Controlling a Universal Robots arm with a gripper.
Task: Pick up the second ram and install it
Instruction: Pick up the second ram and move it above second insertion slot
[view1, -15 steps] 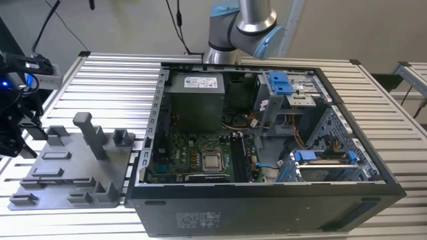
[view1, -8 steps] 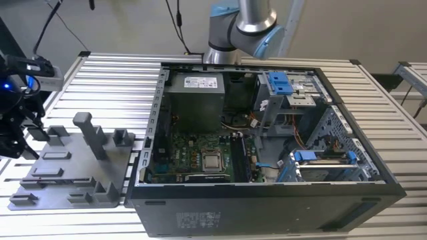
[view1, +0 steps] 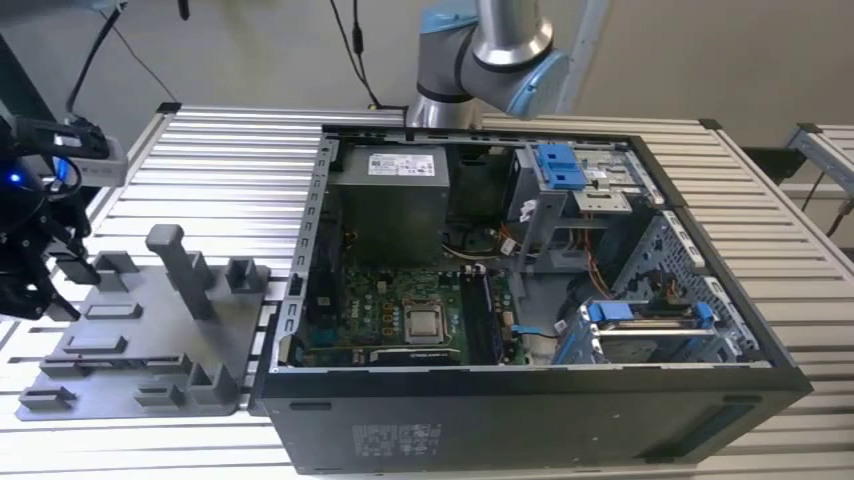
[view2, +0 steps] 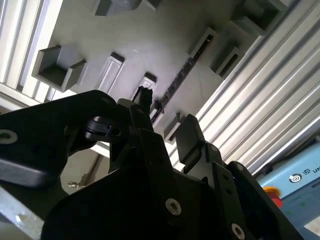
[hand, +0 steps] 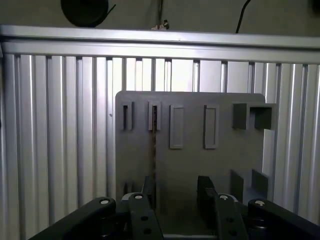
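Observation:
The second ram (hand: 154, 134) is a thin dark strip standing on edge in a slot of the grey holder plate (hand: 190, 165); in the second wrist view the ram (view2: 179, 80) runs diagonally across the plate (view2: 135, 45). My gripper (hand: 176, 192) hovers above the plate, open, its two black fingers apart with nothing between them. One finger (hand: 148, 189) lines up with the near end of the strip. In the exterior view, the gripper (view1: 40, 290) hangs at the far left, over the left side of the holder plate (view1: 147, 340).
The open computer case (view1: 534, 400) lies at the exterior view's right of the plate, with the green board (view1: 387, 310) and its long slots (view1: 483, 315) inside. Raised grey posts (view1: 180, 270) stand on the plate. Ribbed aluminium tabletop (hand: 60, 140) surrounds everything.

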